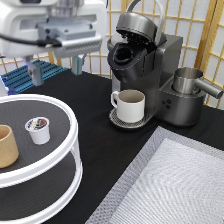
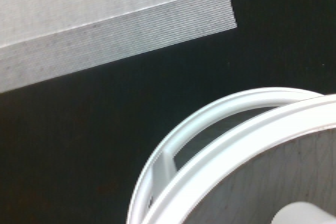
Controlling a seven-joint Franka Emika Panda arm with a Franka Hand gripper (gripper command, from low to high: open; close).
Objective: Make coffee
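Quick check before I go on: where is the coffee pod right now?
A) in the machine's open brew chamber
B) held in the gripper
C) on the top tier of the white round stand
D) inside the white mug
C: the coffee pod stands on the white round stand beside the tan cup; the gripper hangs open above, holding nothing.

Open gripper (image 1: 55, 69) above stand (image 1: 74, 131) bearing coffee (image 1: 38, 129).

A dark grey coffee machine (image 1: 150, 75) stands on the black worktop (image 1: 100, 145) toward the far right, its lid raised. A white handled mug (image 1: 131, 105) sits on its drip plate. A metal jug (image 1: 187, 81) rests on the machine's right side. A white two-tier round stand (image 1: 60, 165) occupies the near left; a tan handleless cup (image 1: 7, 146) stands on its upper tier. A grey woven mat (image 1: 175, 185) lies near right. A blue ribbed item (image 1: 22, 77) sits far left.
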